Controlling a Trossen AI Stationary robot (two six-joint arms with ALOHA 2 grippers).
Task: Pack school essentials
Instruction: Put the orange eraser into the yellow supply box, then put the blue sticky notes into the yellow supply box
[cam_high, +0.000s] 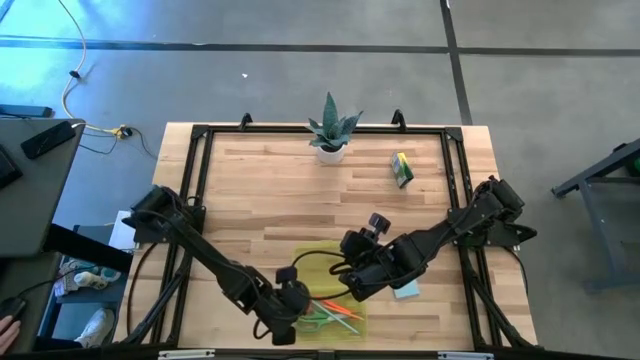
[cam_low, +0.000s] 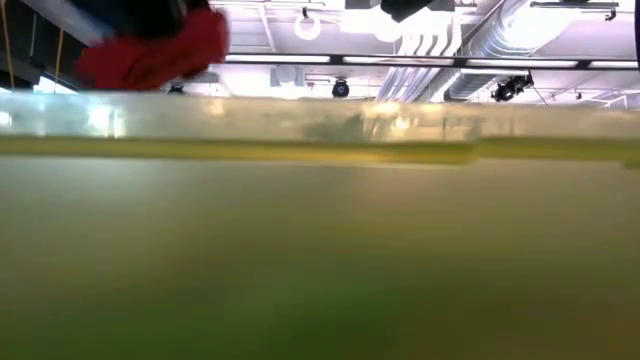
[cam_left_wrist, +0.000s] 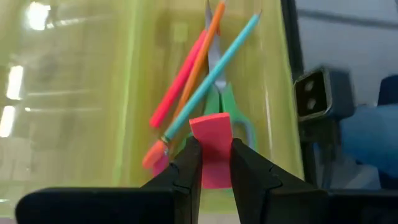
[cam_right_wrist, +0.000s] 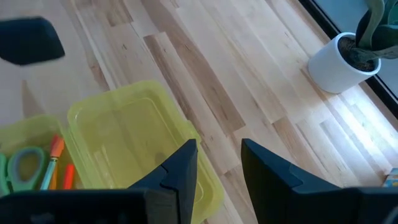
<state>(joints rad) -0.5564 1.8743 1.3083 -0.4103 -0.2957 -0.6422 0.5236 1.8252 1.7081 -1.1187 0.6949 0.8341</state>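
My left gripper (cam_left_wrist: 215, 168) hovers at the table's near edge (cam_high: 287, 322), shut on a small red eraser (cam_left_wrist: 210, 140) above the open translucent yellow-green case (cam_left_wrist: 81, 112). Inside the case lie green-handled scissors (cam_left_wrist: 227, 106), an orange pencil (cam_left_wrist: 202, 62), a teal pencil (cam_left_wrist: 217, 71) and a red marker (cam_left_wrist: 177, 84). My right gripper (cam_right_wrist: 219, 165) is open over a corner of the case's lid (cam_right_wrist: 130, 134). A light-blue notepad (cam_high: 407, 290) lies flat right of the case. The green-yellow crayon box (cam_high: 402, 169) lies far right. My left gripper pinches the red eraser between its two fingers, by the eraser's lower half (cam_left_wrist: 214, 171). The fingers point down toward the case. The eraser is lifted clear and stands upright between the fingertips. My right gripper: its fingers do not touch the lid's corner (cam_right_wrist: 208, 183).
A small potted spiky plant (cam_high: 331, 130) stands at the far edge's middle. Bare wood lies between the plant and the case. In the low view the case's translucent wall (cam_low: 320, 250) fills the picture. A black frame (cam_high: 200, 160) runs around the tabletop.
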